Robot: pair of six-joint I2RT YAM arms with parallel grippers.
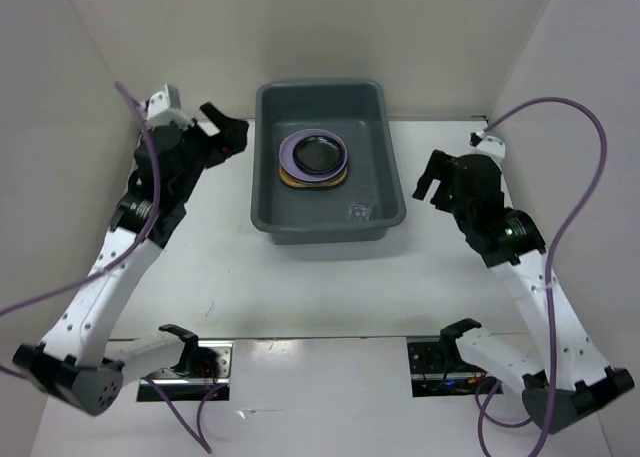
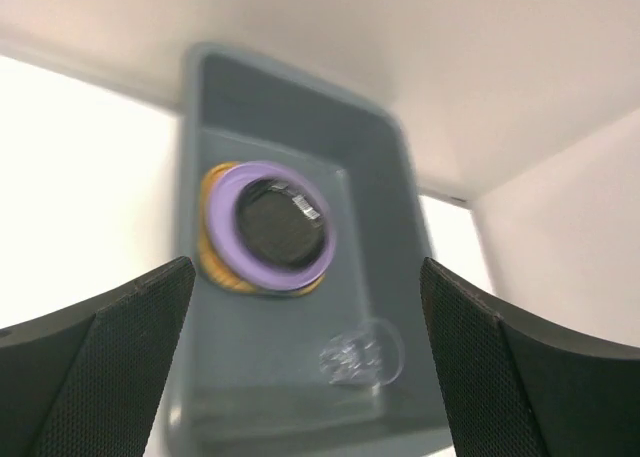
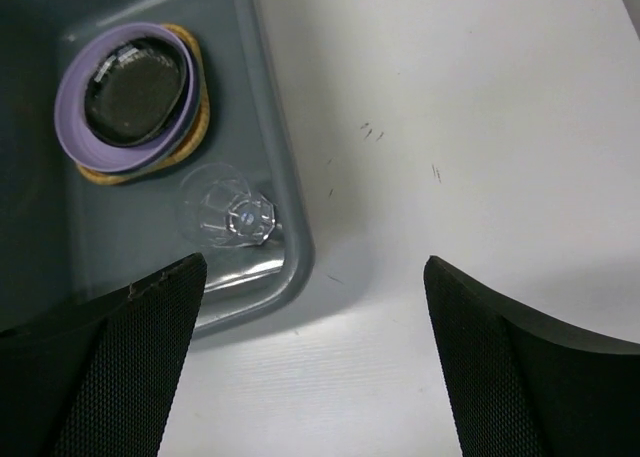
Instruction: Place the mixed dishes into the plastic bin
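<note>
The grey-blue plastic bin [image 1: 262, 192] stands at the back middle of the table. Inside it lies a stack of the mixed dishes: a small black dish [image 1: 318, 153] on a lilac plate [image 1: 288, 155], over a woven bamboo tray [image 1: 300, 183]. A clear glass cup [image 1: 360, 211] lies on its side in the bin's near right corner. My left gripper [image 1: 228, 132] hangs open and empty just left of the bin. My right gripper [image 1: 432, 185] is open and empty to the right of it. The left wrist view, blurred, shows the stack [image 2: 225, 192] and cup [image 2: 360, 355]. The right wrist view shows the cup [image 3: 228, 215].
White walls close the table in at the back and both sides. Two cut-outs with electronics [image 1: 440, 362] sit by the arm bases. Purple cables [image 1: 590, 177] loop beside each arm. The bin's near right corner [image 3: 295, 252] lies just left of my right gripper [image 3: 315, 357].
</note>
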